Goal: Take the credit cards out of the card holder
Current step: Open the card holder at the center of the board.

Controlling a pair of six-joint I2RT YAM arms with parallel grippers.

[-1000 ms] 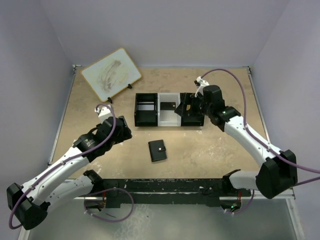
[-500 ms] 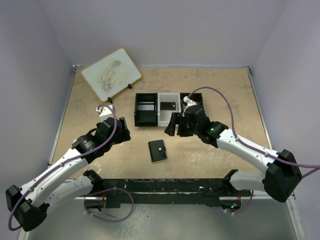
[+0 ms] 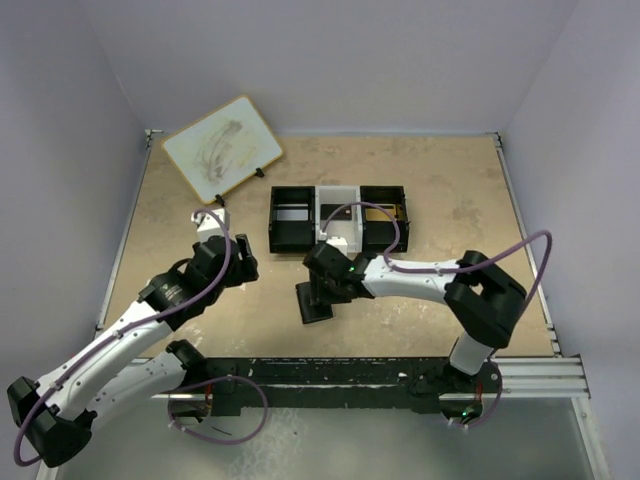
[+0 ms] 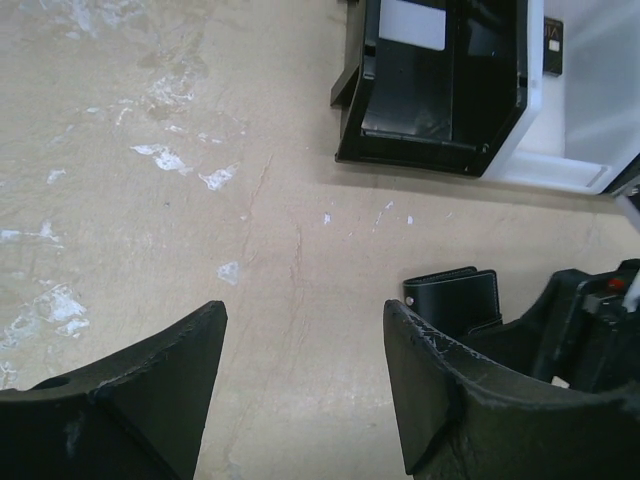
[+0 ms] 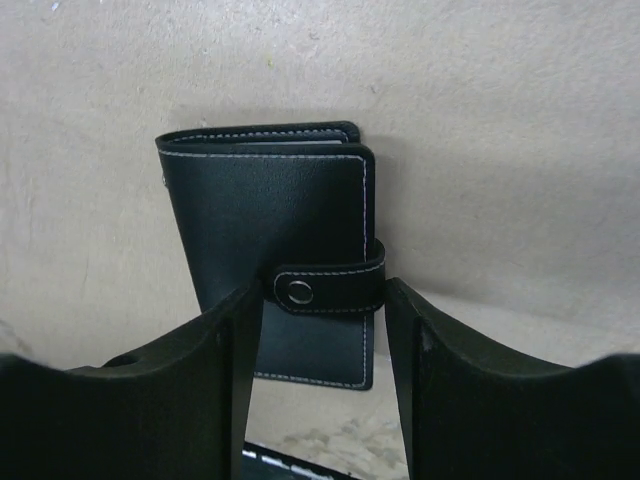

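Note:
The card holder (image 5: 270, 205), a black bifold wallet held shut by a snap strap, lies flat on the tan table (image 3: 180, 220). My right gripper (image 5: 323, 300) stands over its near end, open, one finger on each side of the strap and stud. From above, the right gripper (image 3: 322, 283) covers the upper part of the card holder (image 3: 316, 308). My left gripper (image 4: 305, 320) hangs open over bare table, to the left of the card holder (image 4: 455, 298); from above the left gripper (image 3: 244, 268) sits left of it. One dark credit card (image 4: 553, 47) lies in the tray's white middle compartment.
A black-and-white three-compartment tray (image 3: 274, 222) stands behind the card holder; the left wrist view shows the tray (image 4: 430, 152) ahead to the right. A small white board (image 3: 222, 150) leans on a stand at the back left. Purple walls close in the table.
My right arm has swung from the tray down and left to the card holder, and its jaws have narrowed around the strap. The left gripper has hardly moved, its jaws slightly narrower.

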